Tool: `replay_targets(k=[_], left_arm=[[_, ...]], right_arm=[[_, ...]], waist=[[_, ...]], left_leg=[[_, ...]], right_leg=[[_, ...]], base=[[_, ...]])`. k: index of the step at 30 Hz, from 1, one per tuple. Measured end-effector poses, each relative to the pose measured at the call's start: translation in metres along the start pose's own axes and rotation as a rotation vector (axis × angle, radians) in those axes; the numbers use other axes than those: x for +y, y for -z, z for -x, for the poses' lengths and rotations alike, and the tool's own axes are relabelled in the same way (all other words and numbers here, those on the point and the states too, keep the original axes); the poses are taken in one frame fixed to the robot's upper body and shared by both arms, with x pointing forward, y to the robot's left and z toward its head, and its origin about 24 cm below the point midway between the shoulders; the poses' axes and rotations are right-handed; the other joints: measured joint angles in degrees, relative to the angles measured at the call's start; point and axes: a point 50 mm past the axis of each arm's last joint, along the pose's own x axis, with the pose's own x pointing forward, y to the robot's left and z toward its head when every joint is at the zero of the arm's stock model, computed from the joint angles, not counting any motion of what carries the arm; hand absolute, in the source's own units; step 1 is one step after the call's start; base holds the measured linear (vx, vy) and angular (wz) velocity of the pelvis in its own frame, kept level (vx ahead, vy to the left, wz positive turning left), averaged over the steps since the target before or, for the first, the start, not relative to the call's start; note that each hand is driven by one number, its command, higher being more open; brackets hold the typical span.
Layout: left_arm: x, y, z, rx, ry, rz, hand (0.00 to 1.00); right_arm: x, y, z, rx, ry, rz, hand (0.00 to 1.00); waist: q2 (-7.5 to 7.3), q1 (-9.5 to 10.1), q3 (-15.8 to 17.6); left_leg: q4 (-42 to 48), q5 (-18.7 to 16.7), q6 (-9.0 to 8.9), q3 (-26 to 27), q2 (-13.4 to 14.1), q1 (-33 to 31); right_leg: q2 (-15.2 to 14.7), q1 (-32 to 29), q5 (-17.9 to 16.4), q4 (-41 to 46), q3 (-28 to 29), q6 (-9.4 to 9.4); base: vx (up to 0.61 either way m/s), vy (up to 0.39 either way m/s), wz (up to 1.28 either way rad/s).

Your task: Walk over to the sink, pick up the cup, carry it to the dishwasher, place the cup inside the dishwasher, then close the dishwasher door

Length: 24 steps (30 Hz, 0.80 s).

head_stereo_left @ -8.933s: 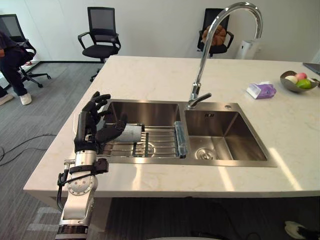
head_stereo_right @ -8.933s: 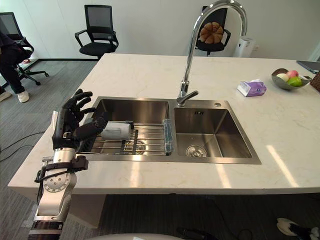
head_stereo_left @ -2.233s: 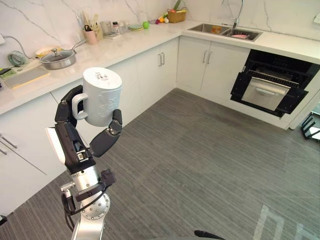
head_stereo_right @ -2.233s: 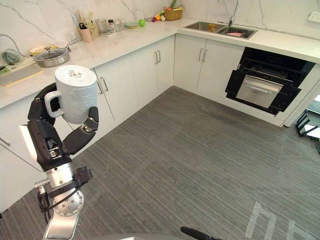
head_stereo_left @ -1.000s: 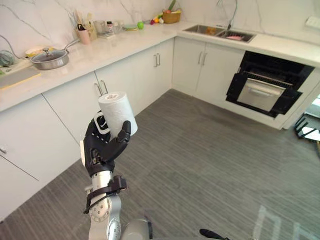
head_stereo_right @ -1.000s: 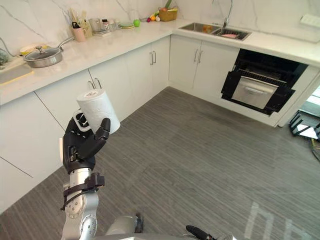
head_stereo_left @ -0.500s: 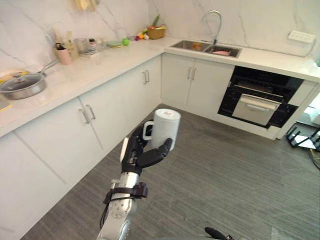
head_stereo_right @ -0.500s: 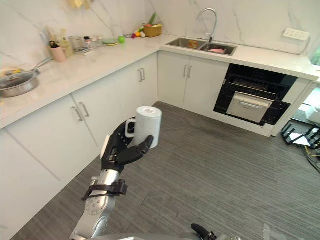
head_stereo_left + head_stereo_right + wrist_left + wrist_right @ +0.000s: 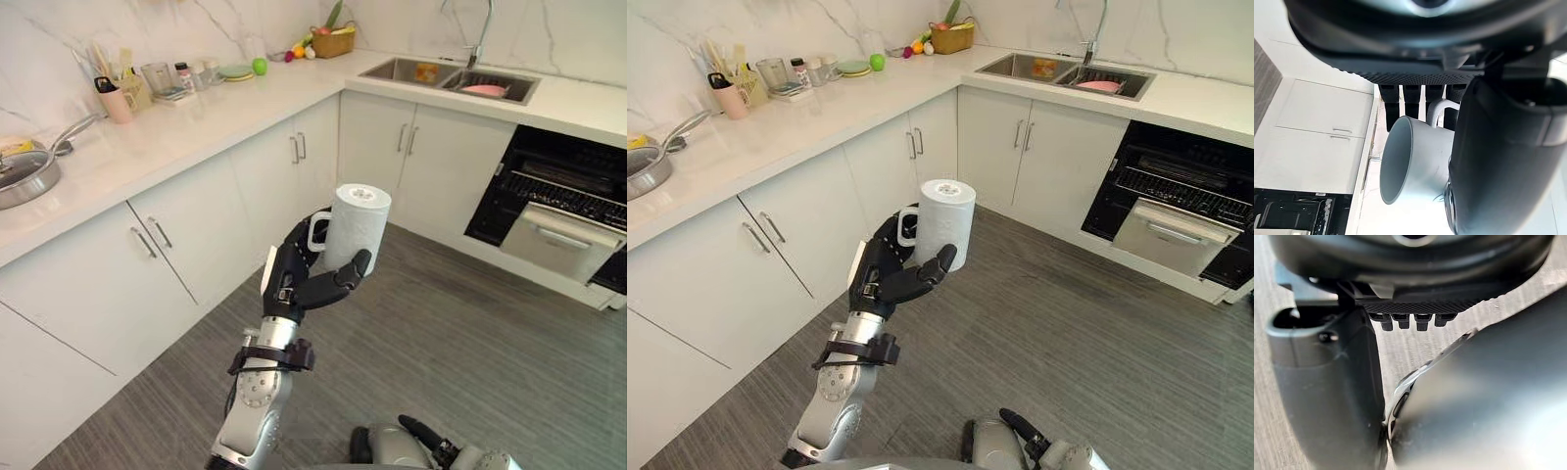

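Since half a second back the whole view has swung and closed in, which I read as the head camera moving with the walk, not the kitchen. The dishwasher (image 9: 558, 206) now looms larger against the right edge, and the cup (image 9: 355, 230) sits in the same hold as before.

My left robot hand (image 9: 289, 284) is gripping the cup out in front well above the height of the tabletop (image 9: 196, 127). Its fingers (image 9: 1410, 100) are curled at the handle and the thumb is pressed up against the wall. The cup's long axis stands close to upright with the base on top. The left wrist view looks straight into its open mouth, so it is riding upside down.

What matters next is the bearing: the dishwasher lies ahead and to the right of the cup, lower than it, and well apart across open floor (image 9: 470, 333). It looks open and dark inside, though from this angle I would not swear how far the front hangs down. I judge the carry is not finished; more steps with a turn to the right come before any lowering.

My right robot hand (image 9: 1327, 382) hangs over the floor, and it is open.
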Motion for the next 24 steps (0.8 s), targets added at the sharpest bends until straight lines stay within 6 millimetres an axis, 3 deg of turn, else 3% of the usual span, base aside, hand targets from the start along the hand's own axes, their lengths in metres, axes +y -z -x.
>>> replay_targets(k=[1,2,3,4,5,6,8,9,11,12,13,14,15,16,17,18,20,21,22,23,24], left_arm=[[-0.003,-0.002,0.001,-0.01,-0.009,0.022,0.0],[-0.004,-0.005,0.002,-0.026,-0.02,0.038,0.0],[-0.004,-0.011,0.007,-0.062,-0.044,0.059,0.0],[-0.005,-0.011,0.01,-0.064,-0.056,0.076,0.0],[-0.003,-0.011,0.012,-0.061,-0.054,0.068,0.0],[0.001,-0.01,0.013,-0.055,-0.057,0.063,0.0],[0.005,-0.009,0.014,-0.053,-0.072,0.08,0.0],[0.008,-0.01,0.014,-0.054,-0.078,0.086,0.0],[0.014,-0.009,0.016,-0.047,-0.08,0.068,0.0],[0.015,-0.005,0.019,-0.03,-0.076,0.056,0.0],[0.016,0.0,0.021,-0.006,-0.075,0.046,0.0],[0.015,0.004,0.023,0.007,-0.077,0.034,0.0],[0.015,0.011,0.025,0.038,-0.075,0.009,0.0],[0.015,0.015,0.026,0.057,-0.065,-0.007,0.0],[0.013,0.02,0.027,0.082,-0.039,-0.028,0.0],[0.012,0.02,0.027,0.087,-0.026,-0.033,0.0],[0.013,0.019,0.023,0.097,0.044,-0.056,0.0],[0.013,0.018,0.021,0.092,0.057,-0.057,0.0],[0.013,0.015,0.017,0.075,0.072,-0.055,0.0],[0.011,0.013,0.016,0.066,0.083,-0.056,0.0],[0.01,0.013,0.016,0.068,0.092,-0.055,0.0]], right_arm=[[-0.005,-0.001,0.0,-0.004,0.012,-0.004,1.0],[-0.007,0.001,-0.001,-0.003,0.017,0.001,1.0],[-0.014,0.006,-0.003,-0.001,0.034,0.025,1.0],[-0.021,0.004,-0.003,-0.013,0.052,0.023,1.0],[-0.021,0.004,-0.003,-0.02,0.059,0.04,1.0],[-0.021,0.003,-0.003,-0.027,0.077,0.071,1.0],[-0.025,0.007,-0.007,0.005,0.108,0.094,1.0],[-0.026,0.009,-0.01,0.03,0.124,0.102,1.0],[-0.023,0.009,-0.011,0.044,0.141,0.125,1.0],[-0.022,0.01,-0.012,0.054,0.151,0.139,1.0],[-0.02,0.013,-0.013,0.063,0.158,0.149,1.0],[-0.019,0.014,-0.013,0.062,0.16,0.148,1.0],[-0.015,0.017,-0.014,0.06,0.157,0.14,1.0],[-0.013,0.02,-0.014,0.063,0.159,0.133,1.0],[-0.013,0.025,-0.016,0.083,0.165,0.087,1.0],[-0.012,0.027,-0.016,0.089,0.16,0.054,1.0],[-0.017,0.039,-0.021,0.118,0.152,-0.066,1.0],[-0.018,0.04,-0.022,0.118,0.15,-0.088,1.0],[-0.018,0.042,-0.022,0.112,0.143,-0.126,1.0],[-0.02,0.04,-0.023,0.081,0.139,-0.167,1.0],[-0.023,0.038,-0.023,0.061,0.142,-0.187,1.0]], waist=[[2.64,0.27,0.1],[1.92,0.57,0.1],[0.26,1.39,0.7],[1.5,1.33,0.7],[1.43,1.35,0.7],[1.27,1.55,0.6],[0.44,2.64,0.3],[0.25,3.87,0.2],[-0.08,4.53,0.1],[-0.24,4.51,0.0],[-0.71,4.68,-0.3],[-0.9,4.8,-0.5],[-1.64,4.57,-1.1],[-2.29,4.0,-1.6],[-3.78,2.74,-2.1],[-4.21,2.37,-2.3],[-5.72,1.67,-3.3],[-5.86,1.67,-3.4],[-6.12,2.11,-3.6],[-6.61,2.81,-3.8],[-5.9,2.71,-3.9]], left_leg=[[11.4,7.3,0.51,-1.3,3.8,-6.1],[17.0,11.9,0.89,-1.1,4.0,-9.0],[26.2,21.1,-0.42,-1.7,5.2,-12.8],[34.7,20.2,0.12,-3.4,5.9,-18.2],[37.3,18.4,0.61,-2.9,5.4,-21.0],[38.7,13.9,1.96,-0.3,4.6,-26.3],[30.6,9.2,1.91,3.9,3.1,-30.6],[17.8,6.4,1.14,5.4,1.6,-30.0],[-5.6,6.0,0.24,3.4,-2.3,-26.3],[-18.3,7.9,-0.05,-1.3,-4.9,-24.8],[-22.1,12.4,-1.1,-4.8,-6.3,-24.7],[-22.3,14.2,-1.44,-5.7,-6.7,-24.7],[-19.7,16.0,-3.3,-5.4,-7.5,-24.9],[-17.4,14.6,-1.85,-4.4,-8.5,-25.2],[-12.3,10.3,-0.58,-3.1,-9.4,-26.3],[-10.6,8.8,-0.33,-3.0,-9.9,-26.5],[-9.4,5.8,1.31,-1.9,-12.4,-23.4],[-10.4,5.2,1.77,-1.4,-13.0,-21.8],[-13.9,3.9,2.67,0.0,-13.8,-18.2],[-17.7,3.4,3.66,1.3,-15.0,-14.5],[-20.0,3.7,4.16,1.7,-15.1,-12.1]], right_leg=[[1.6,2.5,-2.3,1.9,-1.6,0.77],[0.8,2.7,-4.7,7.0,-1.2,1.3],[0.6,6.8,-10.8,7.0,-0.4,-0.33],[1.6,9.2,-12.4,6.5,-1.2,-0.52],[1.6,10.1,-12.6,5.8,-1.2,-0.56],[1.6,12.1,-12.5,2.8,-0.8,-0.39],[1.6,15.5,-9.6,-3.3,0.9,0.66],[1.6,18.1,-7.6,-7.5,2.9,0.51],[1.0,21.2,-6.9,-10.9,7.0,1.2],[0.7,22.6,-7.1,-12.5,9.9,1.91],[0.0,23.5,-7.7,-13.4,13.2,3.04],[-0.3,23.8,-8.1,-13.6,14.8,3.83],[-1.4,24.4,-9.2,-13.7,17.6,5.25],[-2.7,24.5,-9.5,-13.7,18.3,5.84],[-4.3,24.6,-9.8,-12.7,19.5,6.6],[-4.9,24.8,-9.9,-11.9,19.3,6.75],[-7.7,23.3,-8.9,-1.9,17.0,7.47],[-8.4,21.7,-7.8,2.6,16.4,7.2],[-10.1,16.7,-3.2,13.7,14.9,5.1],[-12.7,11.3,5.3,23.3,13.3,1.1],[-13.3,9.6,9.3,26.6,13.3,0.1]], base=[[0.32,-0.163,-0.1],[0.46,-0.146,-0.16],[0.38,-0.109,0.0],[0.33,-0.081,0.09],[0.29,-0.058,0.23],[0.4,-0.103,0.05],[0.38,-0.087,-0.28],[0.33,-0.01,-0.7],[0.47,0.082,-0.98],[0.58,0.206,-1.32],[0.48,0.22,-1.28],[0.48,0.283,-1.29],[0.38,0.257,-0.81],[0.47,0.318,-0.74],[0.45,0.313,-0.31],[0.53,0.346,-0.21],[0.43,0.272,0.04],[0.31,0.205,-0.12],[0.26,0.207,-0.41],[0.25,0.203,-0.47],[0.26,0.198,-0.45]])
